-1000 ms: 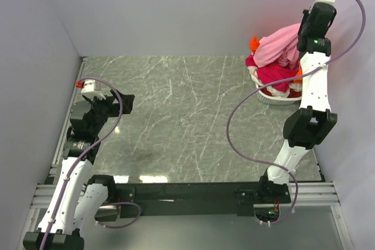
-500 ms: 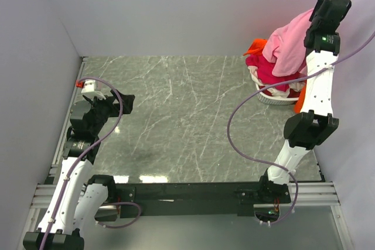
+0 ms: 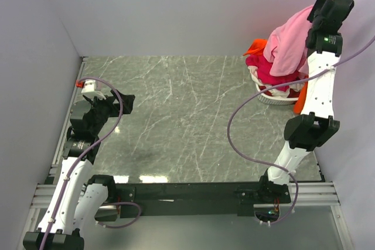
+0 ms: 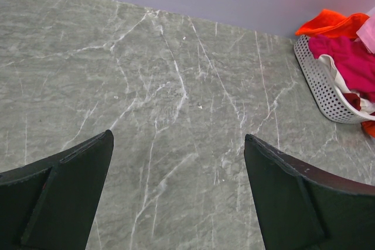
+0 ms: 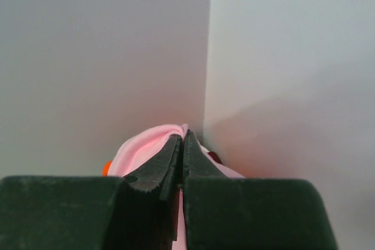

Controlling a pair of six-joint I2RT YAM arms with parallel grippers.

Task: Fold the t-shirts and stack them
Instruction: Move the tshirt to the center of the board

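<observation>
My right gripper (image 3: 315,13) is shut on the light pink t-shirt (image 3: 288,44) and holds it high above the white basket (image 3: 275,97) at the far right corner; the pink cloth hangs down onto the pile. In the right wrist view the jaws (image 5: 183,137) pinch a fold of the pink shirt (image 5: 140,147). The magenta t-shirt (image 3: 268,74) lies in the basket, and the orange t-shirt (image 3: 256,46) shows behind it. The left wrist view shows the magenta shirt (image 4: 345,57), the orange shirt (image 4: 328,23) and the basket (image 4: 321,86). My left gripper (image 3: 124,102) is open and empty over the table's left side (image 4: 179,144).
The grey marble table (image 3: 181,115) is bounded by lilac walls at the back and both sides. A strip of orange cloth (image 3: 300,99) hangs beside the right arm, past the basket. A black rail (image 3: 187,192) runs along the near edge.
My right gripper rose and moved right with the pink shirt, pulling it up out of the basket; in the last half second it barely moved. The left arm stayed still.
</observation>
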